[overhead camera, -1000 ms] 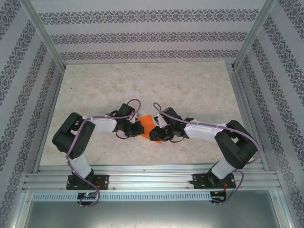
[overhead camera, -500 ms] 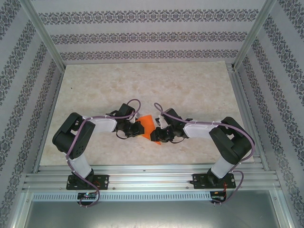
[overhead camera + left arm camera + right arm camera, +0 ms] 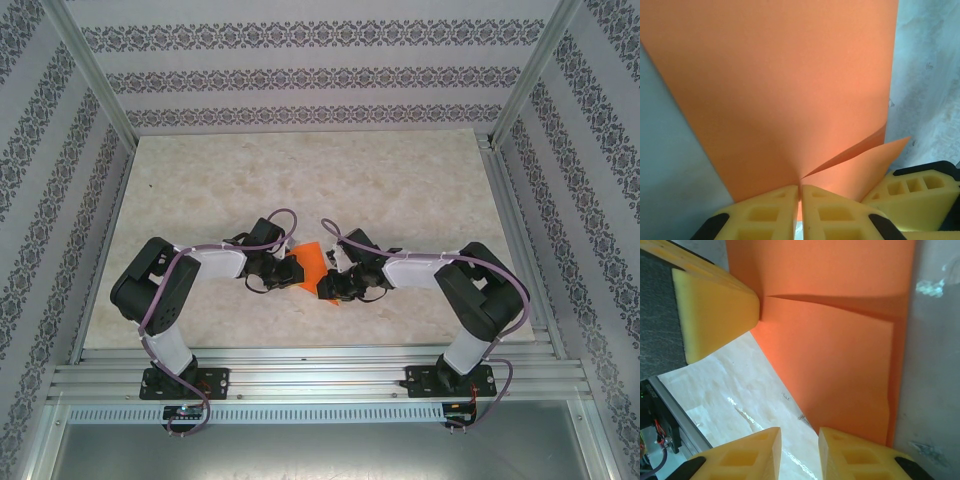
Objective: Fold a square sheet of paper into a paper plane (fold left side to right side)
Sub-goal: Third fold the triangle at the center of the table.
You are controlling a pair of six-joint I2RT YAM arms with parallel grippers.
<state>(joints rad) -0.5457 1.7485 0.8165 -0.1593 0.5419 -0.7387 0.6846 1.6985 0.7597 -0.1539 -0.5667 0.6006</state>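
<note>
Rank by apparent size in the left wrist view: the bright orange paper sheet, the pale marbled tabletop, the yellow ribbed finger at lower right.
1. bright orange paper sheet: largest.
2. pale marbled tabletop: strips on both sides.
3. yellow ribbed finger at lower right: smallest, though cropped and near the camera.

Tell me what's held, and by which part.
The left gripper pinches the orange paper at its edge; the right gripper seems to hold nothing.
</note>
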